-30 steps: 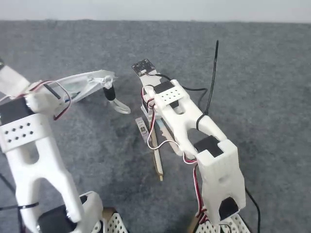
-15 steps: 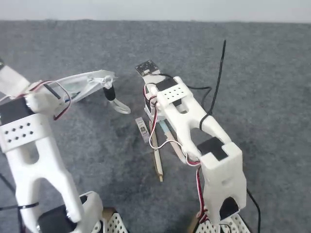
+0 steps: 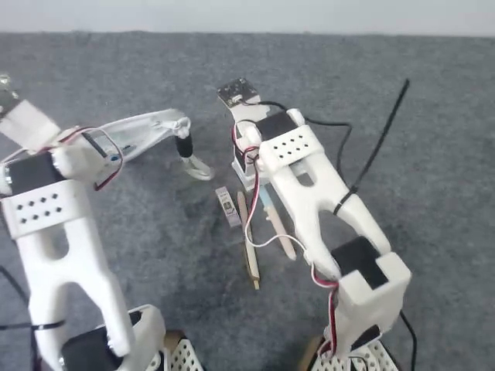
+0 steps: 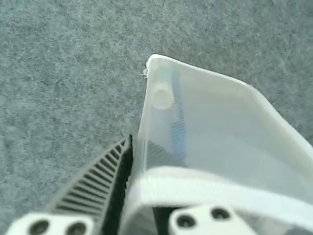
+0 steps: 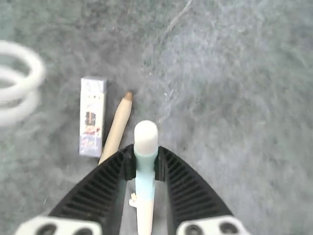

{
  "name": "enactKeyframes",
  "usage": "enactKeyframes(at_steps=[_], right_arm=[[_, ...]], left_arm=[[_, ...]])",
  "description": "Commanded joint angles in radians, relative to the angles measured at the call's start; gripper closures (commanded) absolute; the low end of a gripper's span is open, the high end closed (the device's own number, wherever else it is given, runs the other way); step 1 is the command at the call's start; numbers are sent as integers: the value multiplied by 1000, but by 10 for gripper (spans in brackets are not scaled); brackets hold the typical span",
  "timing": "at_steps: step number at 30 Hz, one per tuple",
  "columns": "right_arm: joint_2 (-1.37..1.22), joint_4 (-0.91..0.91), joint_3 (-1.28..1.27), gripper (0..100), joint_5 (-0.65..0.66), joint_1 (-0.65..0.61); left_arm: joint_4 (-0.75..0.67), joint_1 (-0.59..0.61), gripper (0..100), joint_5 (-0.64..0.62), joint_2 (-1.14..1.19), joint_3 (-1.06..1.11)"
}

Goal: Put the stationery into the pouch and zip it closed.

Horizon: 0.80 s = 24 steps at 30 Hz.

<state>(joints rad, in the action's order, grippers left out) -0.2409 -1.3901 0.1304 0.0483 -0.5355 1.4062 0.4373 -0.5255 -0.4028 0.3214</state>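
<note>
On the surface a pencil and eraser await packing, the right tool clamps a pen, and the left tool pinches the pouch (apparently a blue item inside).

Shot from above, behind arm bases (high), close on pouch (L wrist), close + straight down on eraser & pencil (R wrist), both also caught by high.
</note>
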Motion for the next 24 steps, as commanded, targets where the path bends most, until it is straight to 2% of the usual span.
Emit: enactKeyframes(at_steps=[1,24], right_arm=[[114,-39,21,993,-6,13],[479,-186,20,993,-15,8]], left_arm=[[5,-14,988,-17,9,-7],[0,-11,988,-17,9,-7]])
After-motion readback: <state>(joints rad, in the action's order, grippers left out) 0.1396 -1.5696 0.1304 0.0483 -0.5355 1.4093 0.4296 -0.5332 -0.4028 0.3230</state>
